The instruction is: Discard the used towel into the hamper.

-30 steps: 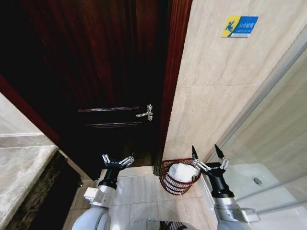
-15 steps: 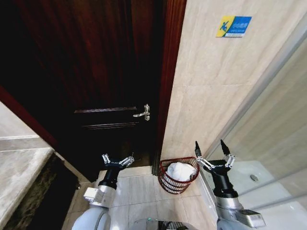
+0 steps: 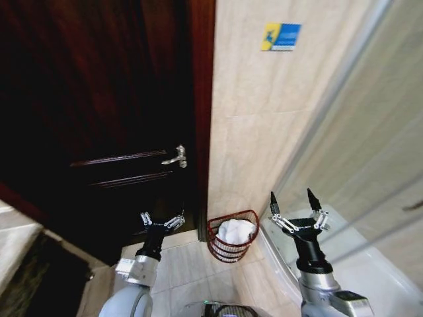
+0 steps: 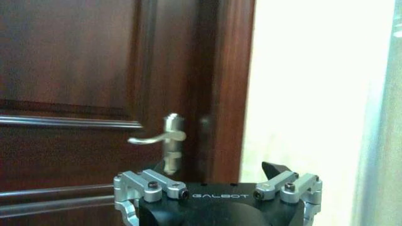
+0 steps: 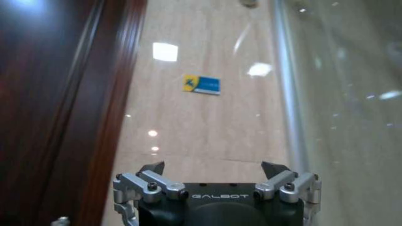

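Towel [image 3: 235,231], white and bunched, already lies inside the hamper [image 3: 228,246], the dark red wire basket standing on the floor tiles against the foot of the beige wall, just beside the frame of the dark wooden door [image 3: 99,119]. Both arms are raised and empty: the right tool [image 3: 295,212] hangs with fingers spread wide, up and to the right of the basket rim and near it, while the left tool [image 3: 161,222], likewise spread, sits farther off on the basket's other side, in front of the door below its handle [image 3: 176,157]. Judged from this, the right arm is the nearer one and the discard looks done; the glass shower screen [image 3: 370,165] stands close on that arm's outer side
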Robot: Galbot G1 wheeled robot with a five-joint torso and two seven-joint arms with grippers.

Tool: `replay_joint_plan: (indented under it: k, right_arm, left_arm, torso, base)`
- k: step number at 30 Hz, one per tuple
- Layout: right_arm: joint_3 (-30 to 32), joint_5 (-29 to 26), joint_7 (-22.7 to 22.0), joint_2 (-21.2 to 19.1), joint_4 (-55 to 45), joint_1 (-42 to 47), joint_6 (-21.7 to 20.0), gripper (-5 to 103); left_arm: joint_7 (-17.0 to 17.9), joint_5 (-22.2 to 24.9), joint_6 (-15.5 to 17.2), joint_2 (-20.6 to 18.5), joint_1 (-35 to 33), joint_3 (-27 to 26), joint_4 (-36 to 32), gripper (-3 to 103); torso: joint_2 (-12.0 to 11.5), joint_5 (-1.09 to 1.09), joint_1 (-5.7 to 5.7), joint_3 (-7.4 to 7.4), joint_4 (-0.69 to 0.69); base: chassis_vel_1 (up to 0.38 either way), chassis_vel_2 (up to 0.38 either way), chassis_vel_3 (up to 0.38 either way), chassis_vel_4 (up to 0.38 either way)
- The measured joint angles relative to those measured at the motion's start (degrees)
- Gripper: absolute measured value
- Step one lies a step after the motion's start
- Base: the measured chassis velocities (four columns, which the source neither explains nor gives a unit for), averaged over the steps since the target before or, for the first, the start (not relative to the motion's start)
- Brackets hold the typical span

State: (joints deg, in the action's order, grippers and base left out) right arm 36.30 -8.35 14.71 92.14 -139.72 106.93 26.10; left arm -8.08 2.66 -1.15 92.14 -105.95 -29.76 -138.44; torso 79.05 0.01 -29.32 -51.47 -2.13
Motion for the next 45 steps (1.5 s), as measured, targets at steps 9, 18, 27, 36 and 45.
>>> replay_joint_plan:
  k: [9,18,27,36,45]
  right_arm:
    - [0.36,0.08,0.01,0.0,-0.26,0.31,0.7,100]
    - [0.28,0.23,0.03,0.0,-0.71,0.4,0.89,100]
    - [0.38,0.28,0.02,0.0,-0.92,0.39,0.62,100]
    - [0.51,0.2,0.01,-0.01,-1.0,0.56,0.54,100]
    - [0.38,0.06,0.0,-0.01,-0.97,0.48,0.37,100]
  left_arm:
    - [0.0,0.0,0.0,0.0,0.0,0.0,0.0,100]
    - [0.0,0.0,0.0,0.0,0.0,0.0,0.0,100]
    - [0.0,0.0,0.0,0.0,0.0,0.0,0.0,100]
    - [0.0,0.0,0.0,0.0,0.0,0.0,0.0,100]
    - [0.0,0.0,0.0,0.0,0.0,0.0,0.0,100]
  torso:
    - [0.0,-0.01,0.0,0.0,0.0]
    - [0.0,-0.01,0.0,0.0,0.01]
    - [0.0,-0.01,0.0,0.0,0.0]
    - [0.0,0.0,0.0,0.0,0.01]
    - [0.0,-0.01,0.0,0.0,0.01]
  base:
    - [-0.131,-0.12,-0.118,-0.129]
    - [-0.126,-0.12,-0.122,-0.133]
    - [-0.128,-0.121,-0.118,-0.123]
    - [-0.122,-0.127,-0.123,-0.132]
    - [-0.125,-0.119,-0.119,-0.129]
